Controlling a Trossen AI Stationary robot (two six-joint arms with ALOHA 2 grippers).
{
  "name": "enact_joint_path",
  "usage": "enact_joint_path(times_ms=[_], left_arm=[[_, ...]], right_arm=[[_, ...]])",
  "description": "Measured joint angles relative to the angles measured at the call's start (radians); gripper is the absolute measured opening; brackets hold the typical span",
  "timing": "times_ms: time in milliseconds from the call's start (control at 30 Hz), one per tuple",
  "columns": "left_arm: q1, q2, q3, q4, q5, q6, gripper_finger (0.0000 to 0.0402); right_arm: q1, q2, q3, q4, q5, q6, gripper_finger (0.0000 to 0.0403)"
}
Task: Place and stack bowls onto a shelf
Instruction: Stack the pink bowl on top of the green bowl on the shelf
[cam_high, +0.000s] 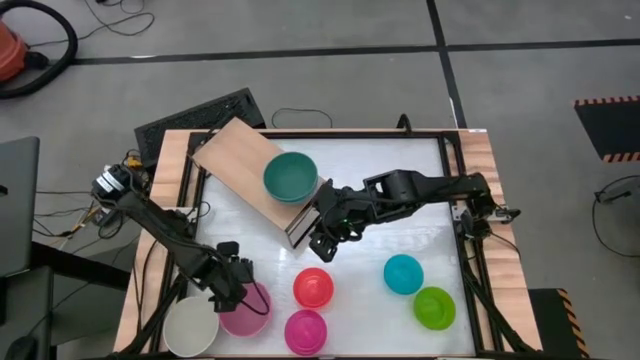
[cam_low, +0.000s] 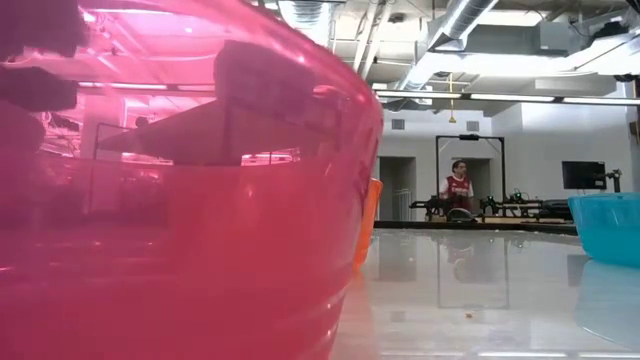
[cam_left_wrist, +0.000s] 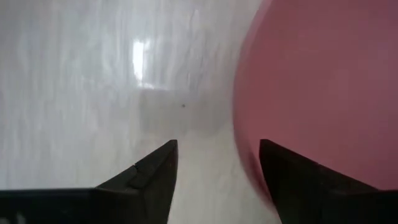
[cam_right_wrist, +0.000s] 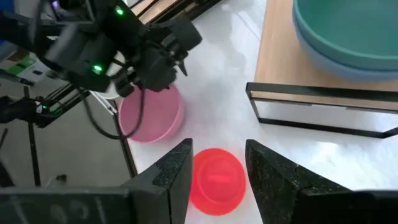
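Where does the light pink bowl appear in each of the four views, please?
High view: light pink bowl near the table's front left, at the left gripper.
Low view: cannot tell; a large pink-red bowl close to the camera blocks that side.
Left wrist view: bowl just beyond one finger of the open gripper.
Right wrist view: bowl below the left gripper.
Shared landmark: the left gripper.

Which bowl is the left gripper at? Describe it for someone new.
On the white table, look along its near edge at the left corner. Between the white plastic bowl and the magenta bowl sits the light pink plastic bowl, the only one with the open left gripper over its rim.
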Motion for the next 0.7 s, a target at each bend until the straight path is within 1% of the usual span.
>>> enact_joint_path(times_ms=[67,133,333,367,467,600,700], left_arm=[[0.000,0.022,0.000,0.000,0.007,0.008,0.0180],[-0.001,0.032,0.000,0.000,0.011,0.004,0.0148],[0.000,0.020,0.000,0.001,0.024,-0.020,0.0024],[0.001,0.014,0.004,0.000,0.022,-0.036,0.0013],[0.008,-0.005,0.032,-0.013,-0.010,-0.060,0.0007],[0.010,-0.050,0.101,-0.037,-0.108,-0.069,0.0001],[0.009,-0.082,0.158,-0.074,-0.177,-0.068,0.0000]], right_arm=[[0.005,0.000,0.000,0.000,-0.001,0.001,0.0175],[0.005,0.000,0.000,0.000,-0.001,0.001,0.0175],[0.014,0.000,0.000,-0.015,0.001,0.003,0.0166],[0.014,0.000,0.000,-0.025,0.003,0.005,0.0164],[0.014,0.000,0.000,-0.075,0.036,0.046,0.0158],[0.014,0.000,0.000,-0.156,0.082,0.094,0.0150],[0.017,0.000,0.000,-0.176,0.087,0.105,0.0148]])
